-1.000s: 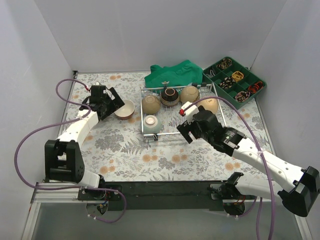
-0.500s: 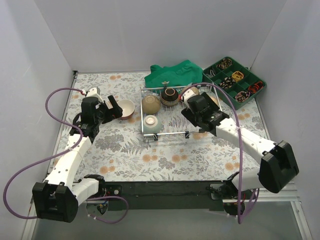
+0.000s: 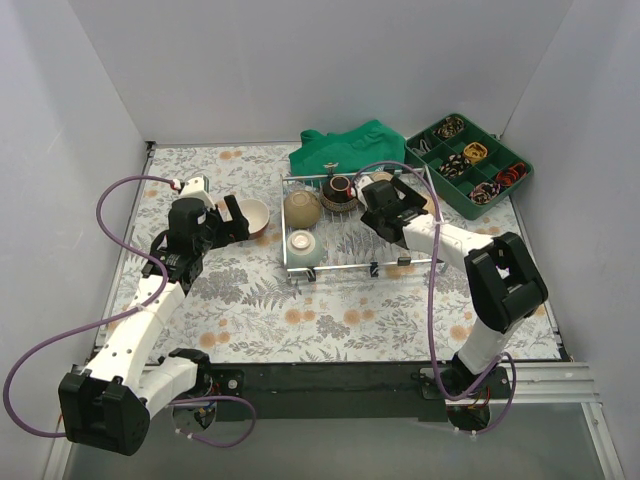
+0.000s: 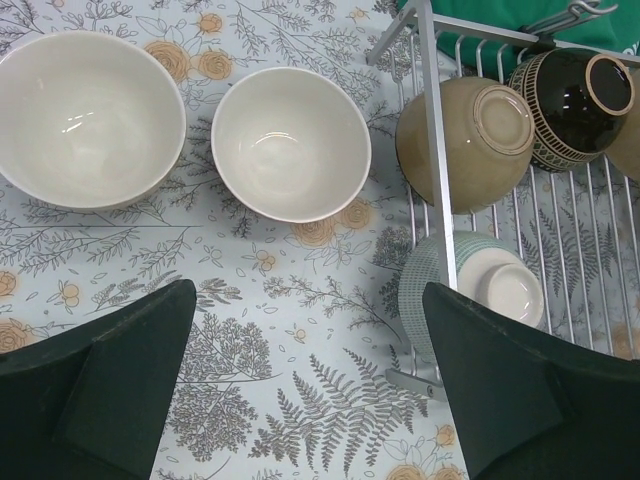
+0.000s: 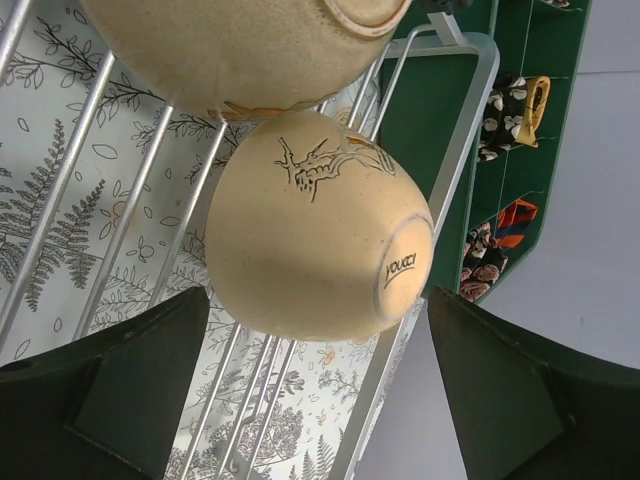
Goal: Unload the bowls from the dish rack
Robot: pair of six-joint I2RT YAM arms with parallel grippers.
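The silver wire dish rack holds a tan bowl, a dark patterned bowl and a white bowl with a green outside, all upside down or tilted. My right gripper is open over the rack's right end. In the right wrist view a tan bowl lies bottom-up just ahead of the fingers, untouched, with another tan bowl beyond it. My left gripper is open and empty over the table left of the rack. Two white bowls stand upright on the table.
A green compartment tray of small items stands right of the rack, close to its rail. A green cloth lies behind the rack. White walls close in the table on three sides.
My right gripper has moved back and down over the rack to the tan bowls at its right end. My left gripper has drawn back slightly from the white bowls.
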